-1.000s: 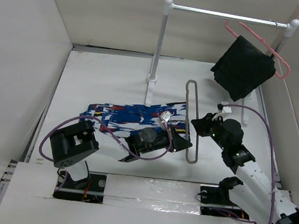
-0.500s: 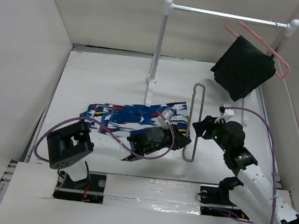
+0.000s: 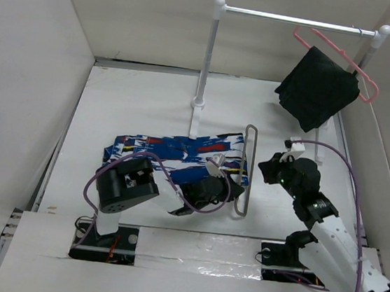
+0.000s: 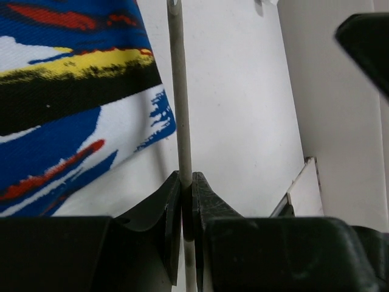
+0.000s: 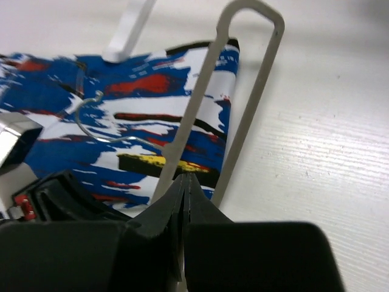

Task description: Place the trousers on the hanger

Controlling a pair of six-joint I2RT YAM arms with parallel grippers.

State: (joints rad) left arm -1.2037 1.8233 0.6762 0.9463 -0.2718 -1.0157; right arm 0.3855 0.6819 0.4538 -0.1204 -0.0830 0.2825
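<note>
While the left gripper [image 4: 182,184] has its two fingers clamped on the thin wire of the hanger [image 4: 178,91], the right gripper [image 5: 184,180] has its fingers pressed together with only a hairline slit between them. The right gripper's tips sit just beside the hanger's long loop, and whether they touch the wire cannot be told. From the left wrist, the wire runs straight up out of the pinch, passing right beside the corner of the trousers [image 3: 166,150]. From the right wrist, the narrow rounded loop crosses the end of the printed cloth, and the hanger's small hook lies over the print further in. Seen from above, the hanger lies as a long slim loop pointing from the near edge of the desk toward the far edge, a little right of the middle. It sits on the right-hand end of the trousers. The trousers are spread flat as a folded band across the middle of the desk [image 3: 137,97], closer to the near edge than the far one. The left arm bends low across their near side to reach the hanger. The right arm comes in from the near right corner. Along the far edge stands a white rack [image 3: 294,18]. At its right end, near the far right corner, a pink hanger [image 3: 369,87] carries a black cloth [image 3: 318,89].
</note>
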